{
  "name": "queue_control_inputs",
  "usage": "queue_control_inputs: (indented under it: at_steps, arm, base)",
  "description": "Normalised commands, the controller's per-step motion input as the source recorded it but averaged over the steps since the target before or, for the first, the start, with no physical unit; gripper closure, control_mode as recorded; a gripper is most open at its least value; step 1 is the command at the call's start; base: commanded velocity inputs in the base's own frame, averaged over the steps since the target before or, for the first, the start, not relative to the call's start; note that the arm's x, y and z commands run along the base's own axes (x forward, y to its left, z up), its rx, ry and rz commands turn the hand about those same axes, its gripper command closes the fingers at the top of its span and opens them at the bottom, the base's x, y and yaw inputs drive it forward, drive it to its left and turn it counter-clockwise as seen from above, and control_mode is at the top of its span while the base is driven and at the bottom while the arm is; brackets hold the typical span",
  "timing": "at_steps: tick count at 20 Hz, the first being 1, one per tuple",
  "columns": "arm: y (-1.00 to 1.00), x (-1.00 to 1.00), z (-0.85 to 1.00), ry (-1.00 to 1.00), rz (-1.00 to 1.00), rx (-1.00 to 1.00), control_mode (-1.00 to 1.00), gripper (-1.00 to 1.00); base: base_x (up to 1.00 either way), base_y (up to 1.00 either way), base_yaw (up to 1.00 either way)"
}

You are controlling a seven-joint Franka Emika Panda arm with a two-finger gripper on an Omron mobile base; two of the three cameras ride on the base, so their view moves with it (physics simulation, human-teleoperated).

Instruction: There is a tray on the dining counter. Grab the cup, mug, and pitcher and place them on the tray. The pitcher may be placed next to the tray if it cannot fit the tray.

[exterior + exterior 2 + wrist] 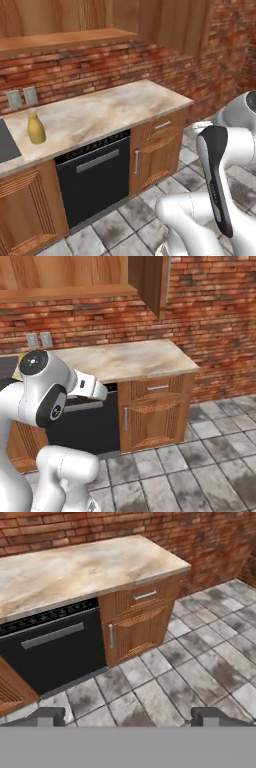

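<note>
Grey floor tiles lie below the end effector, its fingertips spread wide and empty.
Beyond, a black dishwasher sits under the marble tabletop; the pitcher stands upright near its left front edge.

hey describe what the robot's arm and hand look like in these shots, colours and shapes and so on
The arm is built of glossy white rounded segments with dark grey to black joint sections; a round dark cap with small white marks tops one joint, and a long black panel runs down a white link in the left base view. The hand ends in two small dark grey blocky finger tips. No cables show.
</note>
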Motion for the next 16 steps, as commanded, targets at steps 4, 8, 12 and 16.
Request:
queue_control_inputs:
  at_steps: [4,8,12,16]
  arm:
    - [0.0,0.0,0.0,0.0,0.0,0.0,1.0,-1.0]
    - [0.0,0.0,0.0,0.0,0.0,0.0,1.0,-1.0]
    - [0.0,0.0,0.0,0.0,0.0,0.0,1.0,-1.0]
    - [0.0,0.0,0.0,0.0,0.0,0.0,1.0,-1.0]
  base:
    - [0.65,0.0,0.4]
    - [0.65,0.0,0.26]
    - [0.69,0.02,0.2]
    - [0.66,0.14,0.16]
